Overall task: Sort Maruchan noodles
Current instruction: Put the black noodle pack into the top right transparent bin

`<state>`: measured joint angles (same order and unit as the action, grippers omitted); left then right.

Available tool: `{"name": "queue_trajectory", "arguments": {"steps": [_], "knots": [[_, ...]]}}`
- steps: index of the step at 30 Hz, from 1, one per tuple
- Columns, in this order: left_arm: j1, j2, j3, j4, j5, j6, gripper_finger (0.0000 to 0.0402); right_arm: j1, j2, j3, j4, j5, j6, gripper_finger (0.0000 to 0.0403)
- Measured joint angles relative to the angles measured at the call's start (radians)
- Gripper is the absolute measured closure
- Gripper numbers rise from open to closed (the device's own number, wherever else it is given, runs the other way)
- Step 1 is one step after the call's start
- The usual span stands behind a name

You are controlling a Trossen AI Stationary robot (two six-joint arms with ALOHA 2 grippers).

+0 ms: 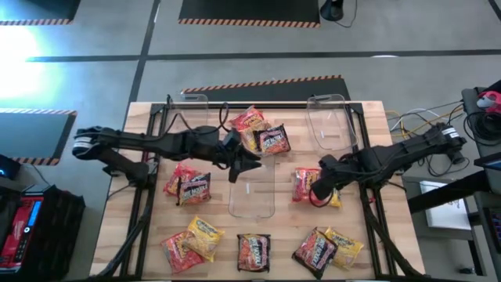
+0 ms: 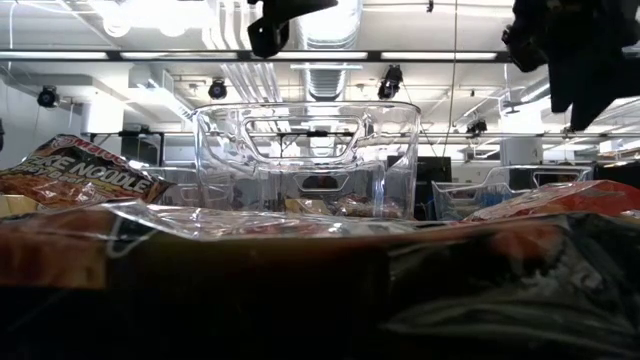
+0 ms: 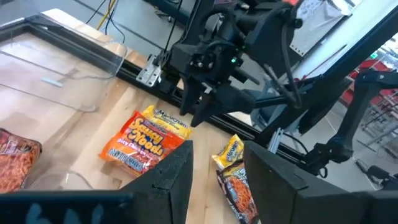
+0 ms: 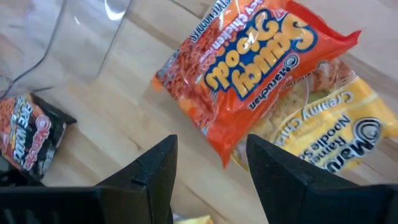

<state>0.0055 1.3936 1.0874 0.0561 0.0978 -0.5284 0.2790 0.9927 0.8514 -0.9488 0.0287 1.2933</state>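
Maruchan noodle packets in red, yellow and dark wrappers lie flat across the wooden table (image 1: 141, 117). My right gripper (image 4: 211, 171) hovers open just above a red packet (image 4: 249, 68) that overlaps a yellow packet (image 4: 329, 137); the pair is at the table's right (image 1: 304, 184). My left gripper (image 3: 217, 180) is open with nothing between its fingers. It hangs over the table's middle (image 1: 239, 163), above the far end of the middle clear bin (image 1: 250, 192). A red packet (image 1: 249, 120) and a dark packet (image 1: 272, 139) lie just beyond it.
Two more clear bins stand at the far edge, one left (image 1: 196, 106) and one right (image 1: 329, 121). Packets lie at the left (image 1: 188, 186) and along the near edge (image 1: 205, 233), (image 1: 253, 251), (image 1: 315, 249), (image 1: 344, 244). Black frame rails run down both sides of the table.
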Motion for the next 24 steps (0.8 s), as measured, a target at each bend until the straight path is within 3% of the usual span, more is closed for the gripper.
{"name": "queue_trajectory", "arguments": {"steps": [11,24], "knots": [[0.004,0.071,0.000,0.009,0.000,0.116,0.0286,0.000,-0.090,-0.205,0.202,0.082,0.159,0.0220],[0.046,0.173,-0.001,0.080,-0.001,0.263,0.0286,0.000,-0.087,-0.278,0.207,0.119,0.239,0.0220]]}}
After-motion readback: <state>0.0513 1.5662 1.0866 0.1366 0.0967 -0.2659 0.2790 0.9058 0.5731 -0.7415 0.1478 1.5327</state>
